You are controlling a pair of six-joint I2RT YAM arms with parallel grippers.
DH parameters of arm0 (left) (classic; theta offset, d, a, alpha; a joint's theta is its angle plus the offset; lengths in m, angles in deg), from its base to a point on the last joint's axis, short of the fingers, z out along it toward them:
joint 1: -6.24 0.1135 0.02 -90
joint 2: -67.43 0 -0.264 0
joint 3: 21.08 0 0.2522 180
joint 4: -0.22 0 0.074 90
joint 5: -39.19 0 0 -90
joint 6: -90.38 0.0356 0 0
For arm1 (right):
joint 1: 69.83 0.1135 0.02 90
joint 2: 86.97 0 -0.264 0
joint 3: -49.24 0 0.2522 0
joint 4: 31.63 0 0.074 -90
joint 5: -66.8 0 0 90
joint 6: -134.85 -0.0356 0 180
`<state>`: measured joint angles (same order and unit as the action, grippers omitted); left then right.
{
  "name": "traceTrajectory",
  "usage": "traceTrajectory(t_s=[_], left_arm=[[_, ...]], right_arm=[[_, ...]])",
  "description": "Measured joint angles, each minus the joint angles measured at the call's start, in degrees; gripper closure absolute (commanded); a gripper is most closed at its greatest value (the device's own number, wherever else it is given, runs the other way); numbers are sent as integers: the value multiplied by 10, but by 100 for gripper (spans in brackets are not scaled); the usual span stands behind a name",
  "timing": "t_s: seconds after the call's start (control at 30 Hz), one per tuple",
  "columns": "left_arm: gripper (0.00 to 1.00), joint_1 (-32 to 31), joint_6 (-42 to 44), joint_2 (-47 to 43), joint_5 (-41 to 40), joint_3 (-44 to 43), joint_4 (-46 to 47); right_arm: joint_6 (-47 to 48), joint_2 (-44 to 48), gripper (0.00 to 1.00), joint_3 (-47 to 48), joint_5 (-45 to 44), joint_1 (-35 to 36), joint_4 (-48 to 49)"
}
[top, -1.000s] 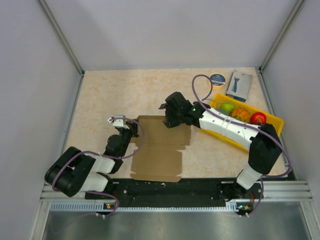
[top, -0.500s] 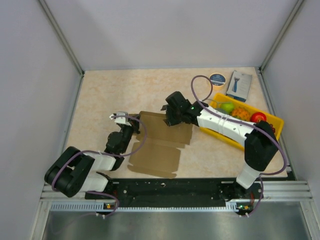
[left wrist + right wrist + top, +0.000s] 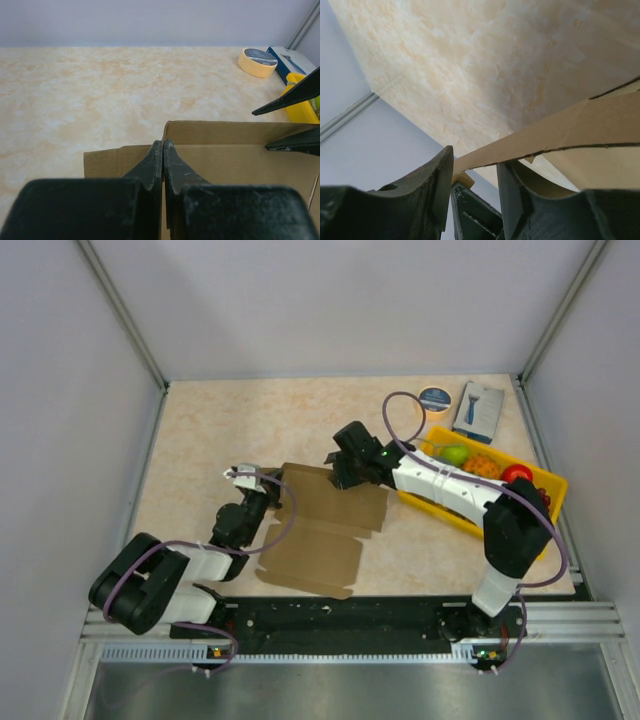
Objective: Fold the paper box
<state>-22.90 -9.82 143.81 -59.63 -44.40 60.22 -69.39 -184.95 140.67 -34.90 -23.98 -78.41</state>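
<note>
The paper box [image 3: 318,530] is a flat brown cardboard sheet with flaps, held up skewed above the table between the arms. My left gripper [image 3: 268,502] is at its left edge. In the left wrist view its fingertips [image 3: 163,145] are pressed together on the edge of the sheet [image 3: 235,155]. My right gripper [image 3: 338,478] is at the sheet's far edge. In the right wrist view its jaws [image 3: 475,165] stand apart with a raised flap edge [image 3: 555,127] running between them, against the right finger. Its black fingers [image 3: 292,94] also show in the left wrist view.
A yellow tray [image 3: 550,486] with fruit stands at the right, under the right arm. A tape roll [image 3: 435,398] and a blue-and-white retail box [image 3: 478,408] sit at the back right. Grey walls enclose the table on three sides.
The sheet has turned, its far-left corner shifting right and its near edge swinging left. My left gripper moved right and forward with it. My right gripper moved slightly down.
</note>
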Motion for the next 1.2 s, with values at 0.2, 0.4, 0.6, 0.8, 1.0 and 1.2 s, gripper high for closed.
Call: traceTrajectory(t_s=[0.2, 0.4, 0.6, 0.8, 1.0, 1.2], left_arm=[[100, -4, 14, 0, 0, -1, 0], [98, -6, 20, 0, 0, -1, 0], [47, -10, -2, -6, -33, 2, -1], [40, -10, -77, -163, -58, 46, -28], [38, -10, -157, -438, -84, -26, -293], [37, -7, -215, -535, -102, -84, -554]], right_arm=[[0, -11, 61, 0, 4, 0, 0], [0, -13, 84, 1, 6, 2, 0], [-4, -17, 94, 2, 3, 2, 2], [13, -19, 100, 18, -9, 1, -5], [63, -19, 100, 22, -24, -2, 8], [172, 15, 100, -90, -50, -3, 193]])
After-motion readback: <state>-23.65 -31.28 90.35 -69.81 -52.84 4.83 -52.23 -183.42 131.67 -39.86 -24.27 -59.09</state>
